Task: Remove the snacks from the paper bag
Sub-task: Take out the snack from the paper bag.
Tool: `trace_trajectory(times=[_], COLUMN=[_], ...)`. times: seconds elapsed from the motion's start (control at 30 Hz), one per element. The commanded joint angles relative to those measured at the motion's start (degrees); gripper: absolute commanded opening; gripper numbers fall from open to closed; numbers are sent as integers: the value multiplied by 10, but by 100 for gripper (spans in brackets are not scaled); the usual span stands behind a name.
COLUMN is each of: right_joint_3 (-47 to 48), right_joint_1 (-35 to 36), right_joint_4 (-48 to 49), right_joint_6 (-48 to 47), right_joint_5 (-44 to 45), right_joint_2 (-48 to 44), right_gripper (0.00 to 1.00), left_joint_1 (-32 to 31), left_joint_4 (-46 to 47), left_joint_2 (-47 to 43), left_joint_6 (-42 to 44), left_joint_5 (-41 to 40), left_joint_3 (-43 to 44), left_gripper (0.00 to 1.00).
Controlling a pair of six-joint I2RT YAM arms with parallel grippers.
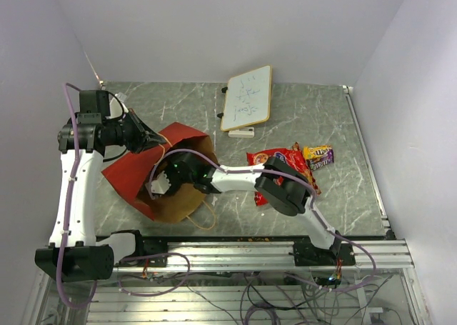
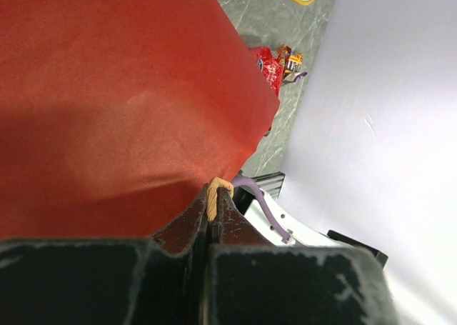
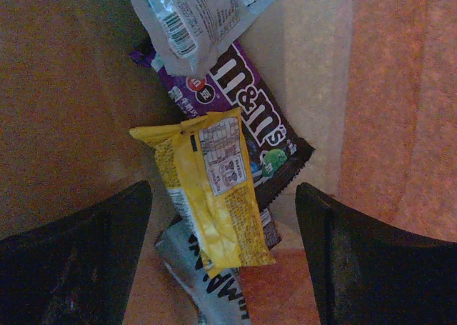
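Snacks (image 3: pixel 246 118) lie in the bag (image 1: pixel 132 175), so we clamp its handle (image 2: pixel 220 189) with the left gripper (image 2: pixel 213 209) and spread the right gripper (image 3: pixel 223 196), empty, over a yellow bar (image 3: pixel 207 193).

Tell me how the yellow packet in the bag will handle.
The yellow packet looks thin, light: probably lifts easily. Its crinkled wrapper may flex or slip. Lying on the purple M&M's packet, it might drag that.
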Motion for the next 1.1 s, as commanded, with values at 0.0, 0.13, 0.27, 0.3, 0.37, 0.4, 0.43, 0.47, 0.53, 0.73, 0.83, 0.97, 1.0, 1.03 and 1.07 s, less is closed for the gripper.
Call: trace_trajectory(times=[0.0,0.13,0.27,0.3,0.37,0.4,0.43,0.47,0.53,0.73,0.83,0.97,1.0,1.03,1.07], right_joint_3=[35,60,87,96,102,102,102,103,116,114,93,77,67,57,45], right_joint_1=[0,-3,-4,-3,-5,-6,-7,-7,-8,-19,-22,-23,-23,-26,-29], right_joint_4=[-15,-12,-2,-3,12,22,34,44,51,53,58,59,63,58,56], right_joint_6=[-26,-27,-30,-29,-31,-31,-32,-31,-30,-11,-2,30,55,62,79], right_joint_5=[38,37,40,38,39,39,39,38,40,21,7,0,-12,-31,-50], right_joint_2=[36,60,88,95,106,111,115,120,132,122,110,90,79,67,51], right_gripper=[82,82,80,80,79,78,78,77,74,52,41,26,20,17,14], left_joint_1=[-4,-4,-4,-4,-4,-4,-4,-4,-4,-4,-3,-4,-4,-4,-4], left_joint_4=[-2,-7,-13,-17,-24,-26,-26,-26,-27,-22,-18,-26,-34,-36,-31], left_joint_2=[-3,0,1,2,5,6,6,4,2,-3,-6,-3,2,4,3], left_joint_6=[10,9,8,10,11,10,8,6,2,-3,-12,-4,6,7,4], left_joint_5=[17,18,14,13,9,8,6,5,4,-17,-21,-27,-30,-33,-32], left_joint_3=[14,18,26,29,34,35,35,36,39,42,42,48,53,55,55], left_gripper=[7,7,7,7,7,7,7,7,7,7,7,7,7,7,7])
